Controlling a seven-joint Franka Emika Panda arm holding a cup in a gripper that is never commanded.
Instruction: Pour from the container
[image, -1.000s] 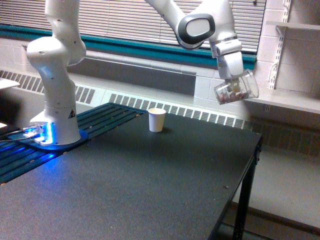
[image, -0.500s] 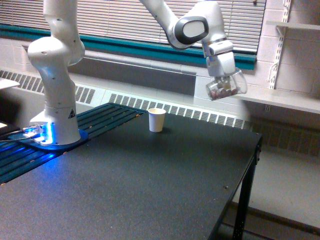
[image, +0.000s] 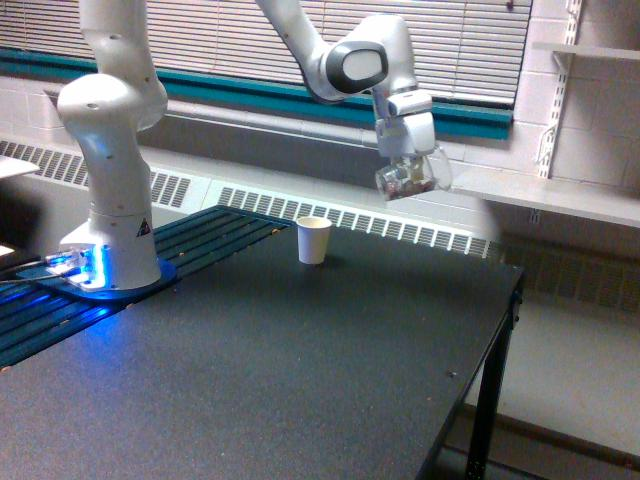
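Observation:
My gripper (image: 408, 160) hangs from the white arm, high above the black table (image: 300, 370), and is shut on the container (image: 412, 177). That container is a small clear plastic cup, tilted onto its side, with reddish-brown and pale bits showing through it. It floats up and toward the exterior view's right of the white paper cup (image: 313, 239). The paper cup stands upright near the table's far edge.
The arm's white base (image: 112, 215) stands at the exterior view's left on dark slats lit blue. A radiator grille (image: 380, 225) and a window with blinds run behind the table. A white shelf (image: 560, 200) juts out at the right. The table's right edge drops off near x 520.
The gripper has carried the clear cup steadily toward the exterior view's left, closing the distance to the paper cup. The paper cup has not moved.

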